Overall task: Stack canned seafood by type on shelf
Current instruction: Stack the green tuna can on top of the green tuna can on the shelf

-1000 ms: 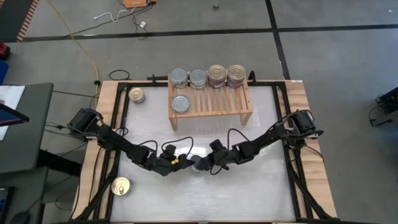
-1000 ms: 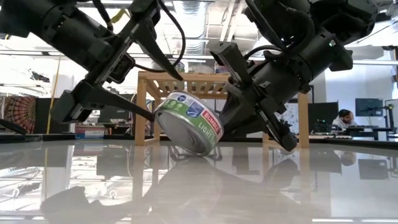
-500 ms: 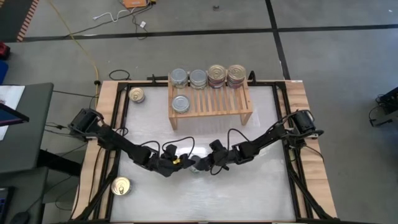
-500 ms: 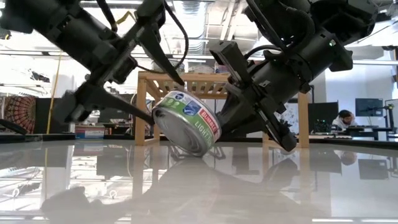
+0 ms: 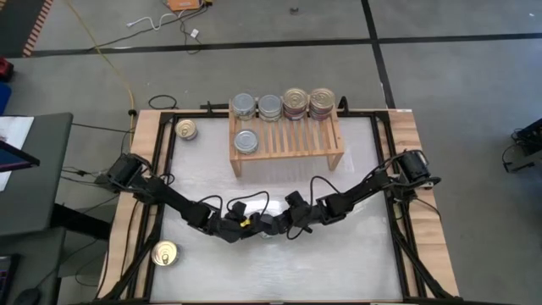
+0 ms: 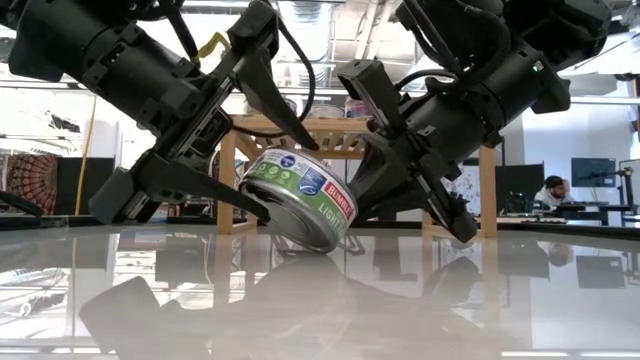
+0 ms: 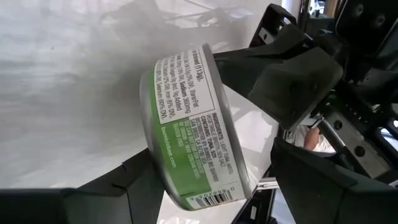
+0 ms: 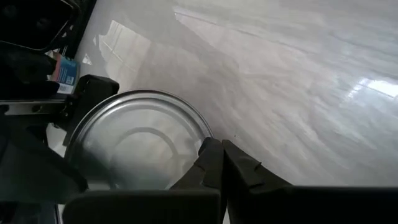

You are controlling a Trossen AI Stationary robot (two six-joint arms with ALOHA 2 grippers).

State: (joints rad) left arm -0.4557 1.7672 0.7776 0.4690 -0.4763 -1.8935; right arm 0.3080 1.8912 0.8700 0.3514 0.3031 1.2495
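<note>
Nudged rightward, left end effector (image 6: 262, 150) straddles tilted "Bumble Bee" tin (image 6: 300, 198); right end effector (image 8: 217, 163) closed.

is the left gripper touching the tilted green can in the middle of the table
Touching. In the low view the left gripper has a finger above and below the green can; the left wrist view shows one finger against the can's side.

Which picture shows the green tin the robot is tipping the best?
The low view: the tin shows whole and tilted, between the left hand and the right hand. The left wrist view shows its label close up, the right wrist view only its silver face, and the high view almost hides it.
</note>
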